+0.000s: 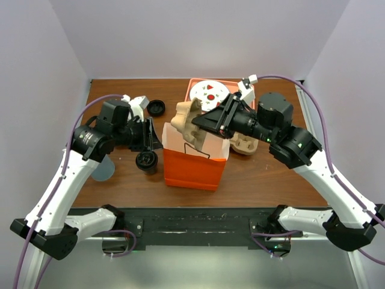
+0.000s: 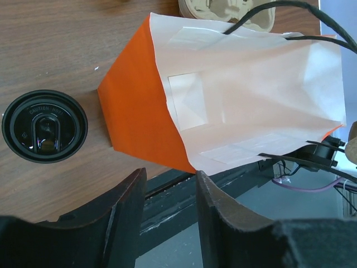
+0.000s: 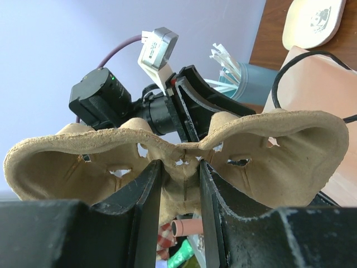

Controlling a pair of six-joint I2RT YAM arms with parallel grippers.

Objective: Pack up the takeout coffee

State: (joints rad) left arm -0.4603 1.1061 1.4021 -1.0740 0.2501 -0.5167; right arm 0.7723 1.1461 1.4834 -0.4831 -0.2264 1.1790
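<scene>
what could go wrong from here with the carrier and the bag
The right gripper pinches the pulp carrier only by its thin middle ridge, so it may twist or catch on the orange bag. The coffee cup stands right beside the bag; a shoved bag might tip it.

The paper bag point(image 1: 192, 170) is orange outside and white inside. The coffee cup point(image 1: 147, 160) left of it is glossy black. The cup carrier point(image 1: 183, 120) above it is tan. Behind it, the plate point(image 1: 207, 96) is white with red marks. The table point(image 1: 252, 174) is brown wood grain.
</scene>
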